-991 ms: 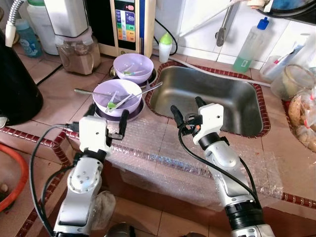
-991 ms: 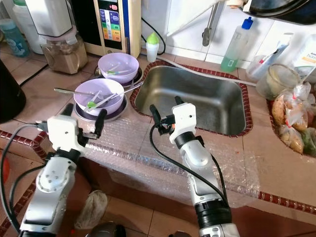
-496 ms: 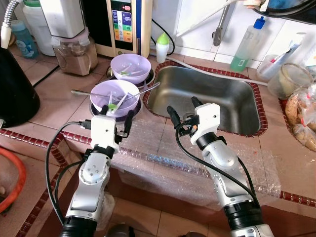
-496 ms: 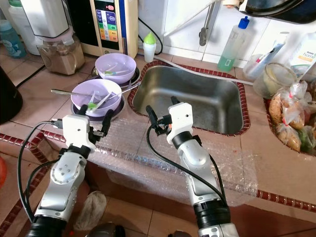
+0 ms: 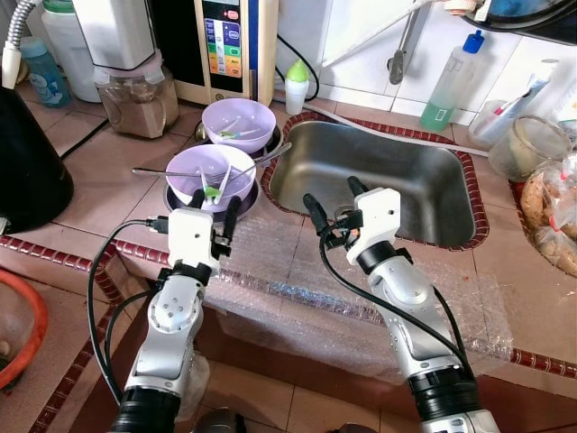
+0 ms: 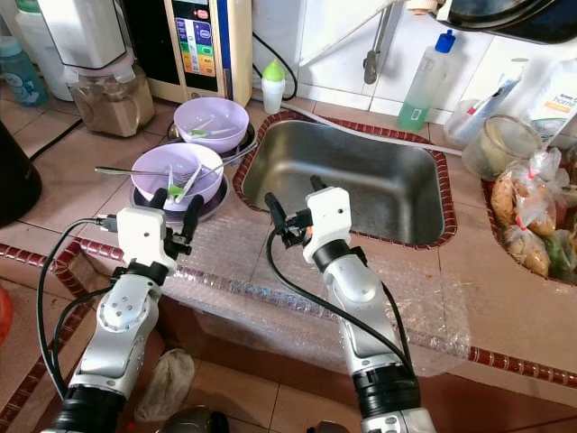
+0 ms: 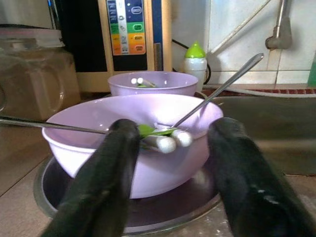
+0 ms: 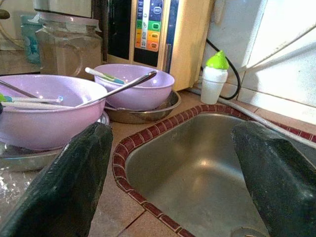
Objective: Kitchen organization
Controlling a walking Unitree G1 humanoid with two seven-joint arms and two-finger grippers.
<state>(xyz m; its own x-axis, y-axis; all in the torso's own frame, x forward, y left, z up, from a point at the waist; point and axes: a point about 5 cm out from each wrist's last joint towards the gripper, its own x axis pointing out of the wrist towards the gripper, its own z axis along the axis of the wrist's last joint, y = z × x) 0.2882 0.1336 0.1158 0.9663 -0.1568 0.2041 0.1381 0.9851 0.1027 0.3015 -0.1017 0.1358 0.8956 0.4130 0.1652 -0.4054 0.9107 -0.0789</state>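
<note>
Two purple bowls stand on steel plates left of the sink. The near bowl holds several utensils and a long metal spoon that leans out over its rim. Behind it the far bowl holds utensils too. My left gripper is open just in front of the near bowl, with its fingers level with the bowl's wall and the utensils' handle ends between them. My right gripper is open and empty over the front rim of the steel sink, pointing toward the bowls.
A bubble wrap sheet covers the counter's front edge under both arms. A blender jar, a water machine and a green-capped bottle line the back. A black appliance stands left; food bags lie right.
My left gripper has moved forward and a little to the right, up to the near bowl. The right gripper has barely shifted. The camera view has moved slightly.
</note>
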